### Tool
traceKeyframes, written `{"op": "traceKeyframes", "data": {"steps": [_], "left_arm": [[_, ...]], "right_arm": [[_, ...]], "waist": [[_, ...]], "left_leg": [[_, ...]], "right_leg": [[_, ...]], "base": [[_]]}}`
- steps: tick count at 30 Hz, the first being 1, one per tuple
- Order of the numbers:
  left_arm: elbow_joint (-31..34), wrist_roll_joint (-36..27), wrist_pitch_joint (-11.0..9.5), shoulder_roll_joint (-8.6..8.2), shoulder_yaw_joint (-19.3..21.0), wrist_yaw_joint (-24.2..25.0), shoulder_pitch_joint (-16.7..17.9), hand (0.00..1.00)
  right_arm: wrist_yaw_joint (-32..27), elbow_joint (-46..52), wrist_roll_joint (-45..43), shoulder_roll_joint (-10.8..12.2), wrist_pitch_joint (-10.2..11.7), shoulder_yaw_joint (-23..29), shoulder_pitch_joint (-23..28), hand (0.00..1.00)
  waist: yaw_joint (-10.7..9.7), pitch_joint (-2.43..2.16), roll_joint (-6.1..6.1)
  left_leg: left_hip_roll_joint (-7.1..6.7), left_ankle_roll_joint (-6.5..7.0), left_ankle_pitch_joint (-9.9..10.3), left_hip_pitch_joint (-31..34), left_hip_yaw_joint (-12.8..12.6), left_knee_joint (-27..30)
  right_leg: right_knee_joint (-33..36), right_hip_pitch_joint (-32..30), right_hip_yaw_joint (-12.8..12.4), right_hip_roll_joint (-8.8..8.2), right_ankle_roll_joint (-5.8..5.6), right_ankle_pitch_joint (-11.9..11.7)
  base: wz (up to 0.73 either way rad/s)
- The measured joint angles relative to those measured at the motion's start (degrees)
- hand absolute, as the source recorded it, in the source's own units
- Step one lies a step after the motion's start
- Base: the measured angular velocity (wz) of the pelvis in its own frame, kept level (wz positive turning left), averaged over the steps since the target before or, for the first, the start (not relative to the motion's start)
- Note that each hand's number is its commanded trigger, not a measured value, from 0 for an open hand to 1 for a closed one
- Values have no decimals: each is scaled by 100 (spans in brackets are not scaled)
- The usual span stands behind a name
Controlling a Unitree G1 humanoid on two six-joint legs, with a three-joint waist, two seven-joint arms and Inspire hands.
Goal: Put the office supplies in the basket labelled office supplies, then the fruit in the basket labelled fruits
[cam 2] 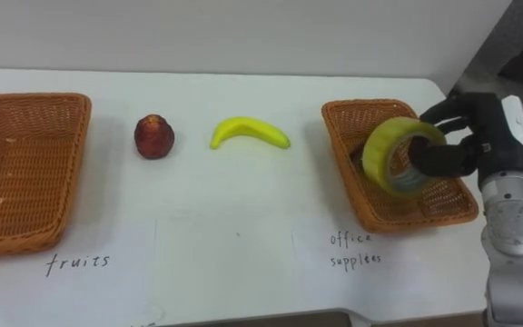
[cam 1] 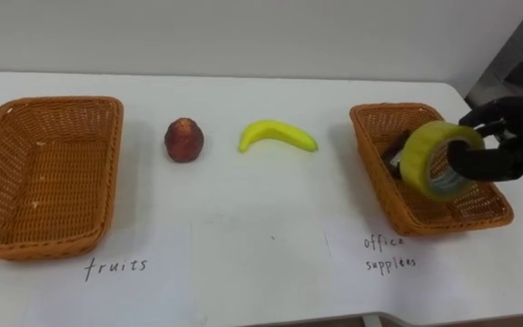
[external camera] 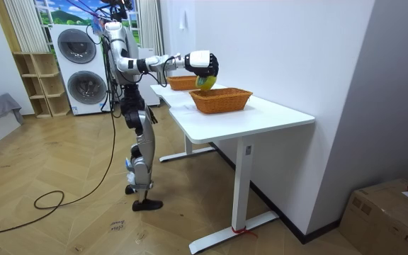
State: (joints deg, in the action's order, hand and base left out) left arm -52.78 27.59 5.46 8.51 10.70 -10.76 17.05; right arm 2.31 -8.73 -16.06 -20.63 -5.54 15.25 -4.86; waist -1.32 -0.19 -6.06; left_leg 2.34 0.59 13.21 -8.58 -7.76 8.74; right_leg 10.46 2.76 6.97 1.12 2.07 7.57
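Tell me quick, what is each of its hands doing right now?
Left hand: cannot be told.
Right hand: closed around the yellow roll of tape, above the right basket.

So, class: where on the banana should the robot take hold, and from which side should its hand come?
Grip the banana at its thick middle, probably from above. It lies flat on the table, long axis left to right, so thumb and fingers can close across its narrow width; the ends taper.
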Motion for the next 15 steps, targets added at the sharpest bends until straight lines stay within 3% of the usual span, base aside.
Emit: {"op": "traceKeyframes", "data": {"steps": [15], "left_arm": [[0,-83,-4,3,1,13,16,0]], "right_arm": [[-78,-27,3,0,-2,-5,0,100]], "waist": [[26,4,-47]], "left_leg": [[2,1,-1,8,-77,2]], "right_leg": [[10,-79,-83,12,0,0]], "base": [[-2]]}}
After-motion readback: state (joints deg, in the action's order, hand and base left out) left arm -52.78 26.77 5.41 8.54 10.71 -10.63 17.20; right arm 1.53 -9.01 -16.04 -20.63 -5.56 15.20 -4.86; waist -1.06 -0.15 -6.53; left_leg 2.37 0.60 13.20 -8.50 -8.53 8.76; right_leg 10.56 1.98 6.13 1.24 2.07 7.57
